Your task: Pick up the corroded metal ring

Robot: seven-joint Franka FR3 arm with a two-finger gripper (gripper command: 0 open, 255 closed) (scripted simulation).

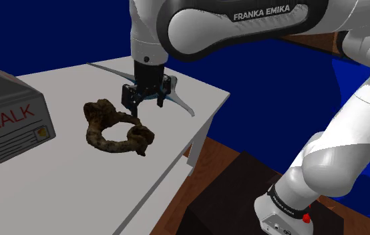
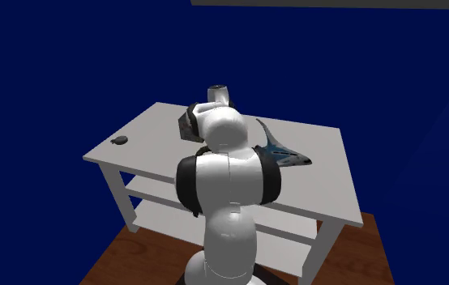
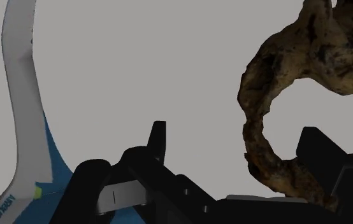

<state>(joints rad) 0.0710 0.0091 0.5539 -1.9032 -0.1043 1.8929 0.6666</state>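
The gripper hangs over the white table in the upper middle of the shoulder view, fingers spread wide and holding nothing. The rough brown ring lies flat just lower left of it. A white-and-blue curved object lies beneath the gripper. A carton stands at far left.

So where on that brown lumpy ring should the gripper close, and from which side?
Probably best to grip the ring at its thinner arc, the one nearest the gripper, coming straight down. The ring lies flat on the table, so the open jaws can straddle that arc, one inside the hole, one outside. The knobbly lumps elsewhere look bulkier.
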